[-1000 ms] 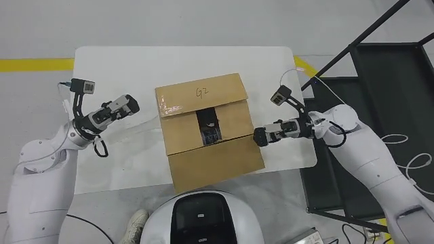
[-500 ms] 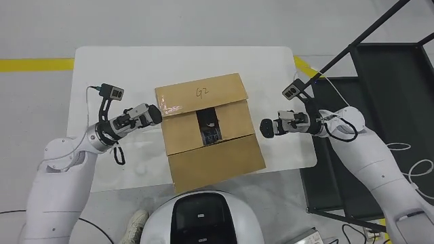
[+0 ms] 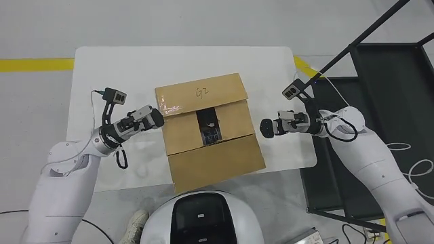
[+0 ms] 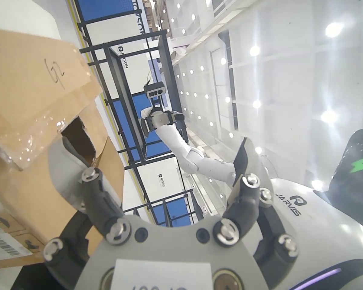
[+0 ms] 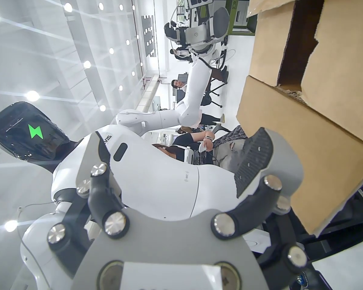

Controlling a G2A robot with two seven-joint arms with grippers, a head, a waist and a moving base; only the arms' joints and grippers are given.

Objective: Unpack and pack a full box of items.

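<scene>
A: Where is the brown cardboard box (image 3: 207, 130)?
B: On the white tabletop (image 3: 115, 68), toward its near edge. Its flaps are half shut, with dark items (image 3: 209, 127) showing through the gap.
A: The fingers?
B: Left fingers (image 4: 246, 164) are spread wide by its left side and right fingers (image 5: 257, 155) are spread just off its right, nothing held. It's probably heavy while full, and the flaps look thin and bendy, so take a flap by its free edge.

Brown cardboard box (image 3: 209, 131) — flaps nearly shut, dark gap at centre.
</scene>
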